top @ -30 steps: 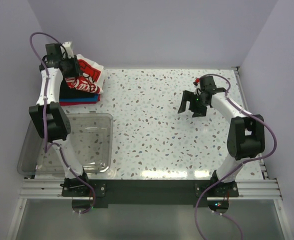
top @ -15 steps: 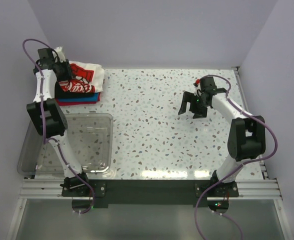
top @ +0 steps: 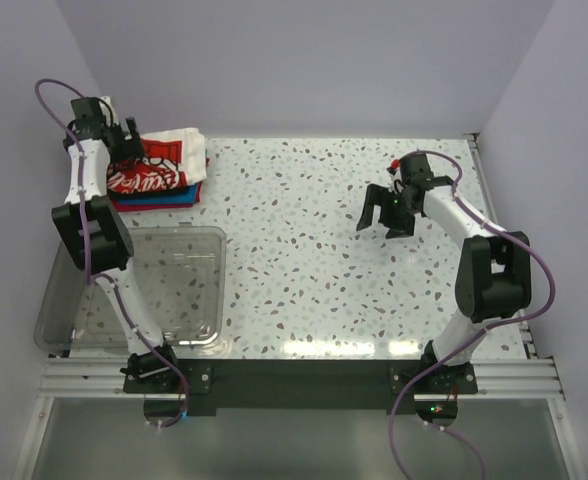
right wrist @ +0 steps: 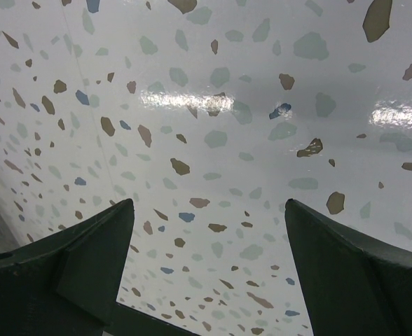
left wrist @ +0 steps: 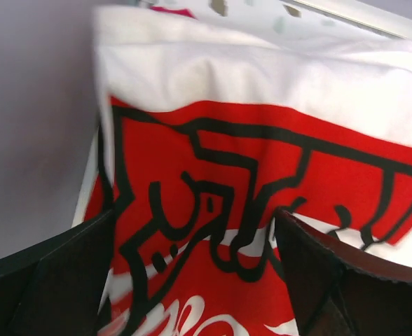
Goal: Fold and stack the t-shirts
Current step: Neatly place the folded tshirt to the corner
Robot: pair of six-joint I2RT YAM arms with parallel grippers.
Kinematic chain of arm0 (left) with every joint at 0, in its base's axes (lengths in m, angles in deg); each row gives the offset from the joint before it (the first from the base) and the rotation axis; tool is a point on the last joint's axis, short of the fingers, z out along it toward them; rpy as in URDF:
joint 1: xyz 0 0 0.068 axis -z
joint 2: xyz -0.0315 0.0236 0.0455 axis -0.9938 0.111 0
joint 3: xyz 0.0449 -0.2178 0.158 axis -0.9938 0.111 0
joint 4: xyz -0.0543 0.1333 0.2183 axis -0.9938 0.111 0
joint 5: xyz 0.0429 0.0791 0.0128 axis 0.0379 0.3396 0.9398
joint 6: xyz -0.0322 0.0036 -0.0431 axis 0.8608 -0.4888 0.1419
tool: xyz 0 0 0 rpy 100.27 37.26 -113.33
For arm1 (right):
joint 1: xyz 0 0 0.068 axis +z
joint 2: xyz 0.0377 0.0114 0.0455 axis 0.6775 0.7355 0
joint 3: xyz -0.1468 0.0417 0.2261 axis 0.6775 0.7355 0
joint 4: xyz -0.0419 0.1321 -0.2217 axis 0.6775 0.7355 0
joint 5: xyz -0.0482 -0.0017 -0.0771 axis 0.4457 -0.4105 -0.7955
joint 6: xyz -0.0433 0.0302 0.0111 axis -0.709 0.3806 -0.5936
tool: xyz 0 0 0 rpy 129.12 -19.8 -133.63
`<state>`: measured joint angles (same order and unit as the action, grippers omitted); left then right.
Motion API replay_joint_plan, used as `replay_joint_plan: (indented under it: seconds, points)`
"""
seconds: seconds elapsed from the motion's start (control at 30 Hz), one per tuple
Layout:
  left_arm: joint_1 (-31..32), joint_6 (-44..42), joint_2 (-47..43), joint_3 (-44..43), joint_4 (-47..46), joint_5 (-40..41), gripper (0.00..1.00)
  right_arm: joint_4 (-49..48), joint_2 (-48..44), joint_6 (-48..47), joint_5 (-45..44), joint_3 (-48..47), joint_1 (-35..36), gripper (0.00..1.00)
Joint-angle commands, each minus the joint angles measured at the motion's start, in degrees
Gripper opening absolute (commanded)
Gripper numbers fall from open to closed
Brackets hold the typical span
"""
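White arm links (top: pixel 81 172), black joints (top: pixel 92 232), looping purple cables (top: pixel 40 92), black end effectors (top: pixel 382 222)

Probably a robotics lab test cell: plain lilac walls (top: pixel 304 70) box in a speckled tabletop (top: pixel 304 260) from 9 to 3 o'clock. The cabled left arm (top: pixel 94 215) and right arm (top: pixel 484 270) are bolted to an aluminium rail (top: pixel 304 370) at 6 o'clock.

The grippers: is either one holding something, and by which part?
Nothing is held. The left gripper stands open over the white t-shirt; the right gripper is open above the table.
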<state>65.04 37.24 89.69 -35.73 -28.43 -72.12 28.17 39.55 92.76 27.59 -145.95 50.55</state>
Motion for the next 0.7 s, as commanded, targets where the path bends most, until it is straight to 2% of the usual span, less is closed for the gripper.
replay_joint_plan:
  seconds: [0.0, 0.33, 0.47, 0.53, 0.67]
  points:
    - [-1.4, 1.9, -4.8, -2.6, -3.0, 10.9, 1.00, 0.8, -3.1, -0.4, 0.3, -1.1, -0.2, 0.92]
    - [-0.8, 3.5, -14.0, 2.2, -3.3, 20.0, 1.00, 0.4, -4.3, -0.2, -0.8, -1.4, -0.2, 0.93]
    - [0.4, 4.3, -17.6, 4.6, -3.3, 19.5, 1.00, 0.2, -5.2, -0.3, -1.6, -1.8, -0.2, 0.93]
    - [2.8, 4.5, -21.2, 7.2, -5.5, 18.3, 1.00, -0.5, -6.1, -0.6, -2.8, -1.7, -0.2, 0.93]
    - [11.5, 5.0, -26.9, 17.7, -10.6, 20.1, 1.00, 0.1, -7.8, -3.2, -5.2, -2.6, -0.2, 0.94]
